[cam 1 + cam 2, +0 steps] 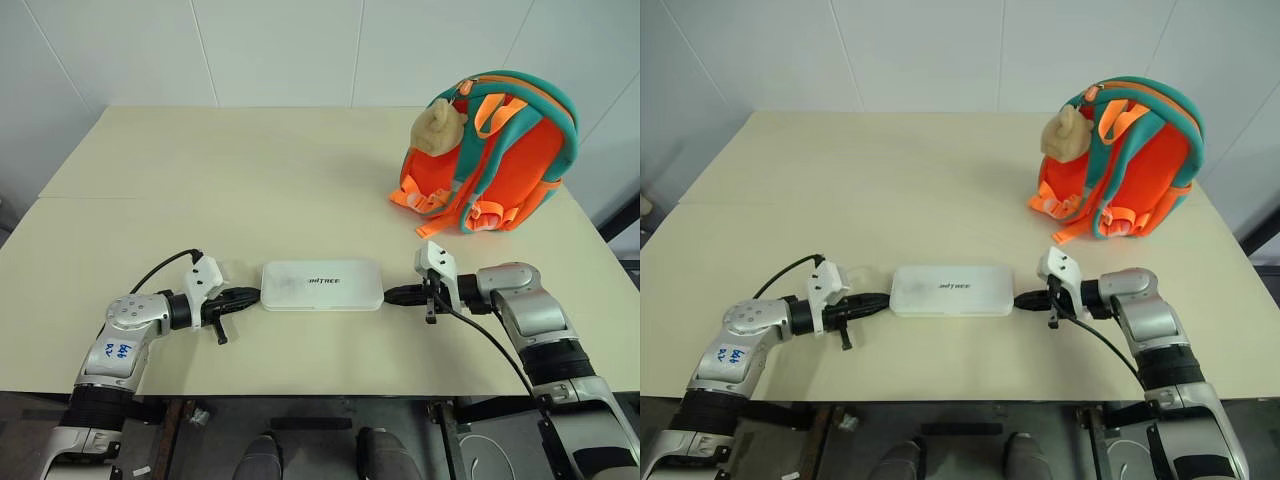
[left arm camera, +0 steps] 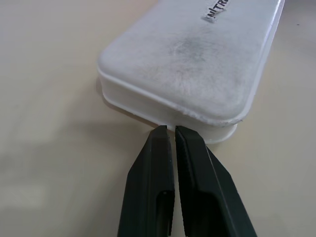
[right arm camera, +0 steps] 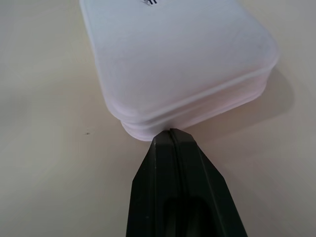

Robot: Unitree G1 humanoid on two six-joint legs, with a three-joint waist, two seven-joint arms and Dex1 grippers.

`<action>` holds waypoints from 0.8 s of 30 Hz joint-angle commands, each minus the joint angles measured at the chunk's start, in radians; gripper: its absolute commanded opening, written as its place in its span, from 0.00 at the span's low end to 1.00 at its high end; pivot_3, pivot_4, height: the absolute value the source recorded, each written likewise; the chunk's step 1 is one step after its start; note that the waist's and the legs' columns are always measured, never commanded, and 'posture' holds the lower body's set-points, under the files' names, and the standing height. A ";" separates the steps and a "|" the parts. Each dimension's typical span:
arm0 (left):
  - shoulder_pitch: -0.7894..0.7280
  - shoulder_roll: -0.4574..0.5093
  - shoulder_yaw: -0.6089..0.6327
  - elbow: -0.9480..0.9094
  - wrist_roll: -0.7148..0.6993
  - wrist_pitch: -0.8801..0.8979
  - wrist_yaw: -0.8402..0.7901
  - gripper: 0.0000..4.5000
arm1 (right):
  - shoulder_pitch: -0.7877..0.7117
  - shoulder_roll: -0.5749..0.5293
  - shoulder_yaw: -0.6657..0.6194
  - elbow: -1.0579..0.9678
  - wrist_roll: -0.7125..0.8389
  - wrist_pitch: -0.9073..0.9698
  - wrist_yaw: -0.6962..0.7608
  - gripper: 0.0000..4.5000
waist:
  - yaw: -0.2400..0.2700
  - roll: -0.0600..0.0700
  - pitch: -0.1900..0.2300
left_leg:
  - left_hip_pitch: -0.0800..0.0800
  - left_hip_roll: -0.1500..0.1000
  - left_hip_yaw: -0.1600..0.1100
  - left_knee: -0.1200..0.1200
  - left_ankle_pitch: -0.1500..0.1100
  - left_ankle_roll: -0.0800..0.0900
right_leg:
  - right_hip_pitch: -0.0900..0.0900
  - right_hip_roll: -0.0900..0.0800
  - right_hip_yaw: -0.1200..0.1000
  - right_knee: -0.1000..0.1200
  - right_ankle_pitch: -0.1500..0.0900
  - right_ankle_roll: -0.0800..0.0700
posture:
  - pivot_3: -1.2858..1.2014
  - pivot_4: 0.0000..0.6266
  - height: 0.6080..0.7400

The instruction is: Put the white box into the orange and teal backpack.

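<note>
— Where's the white box?
— Flat on the worktop, between the clenched left claw and clenched right claw, tips at its ends.
— Backpack?
— The orange and teal backpack stands well beyond, right.

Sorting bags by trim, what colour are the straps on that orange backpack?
Teal straps with orange buckles, on the orange and teal backpack; clearest in the left eye view.

place: lab or test room | cues: bare beige table; plain white panel walls
</note>
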 commanded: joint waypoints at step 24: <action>0.075 0.100 0.160 -0.097 -0.275 0.531 0.016 0.99 | -0.058 -0.196 -0.040 -0.058 0.129 0.167 0.022 1.00 | -0.002 0.000 0.000 | -0.001 0.001 0.001 0.001 -0.001 0.001 | 0.000 0.000 0.000 -0.005 0.002 0.000 | 0.52 0.24 1.00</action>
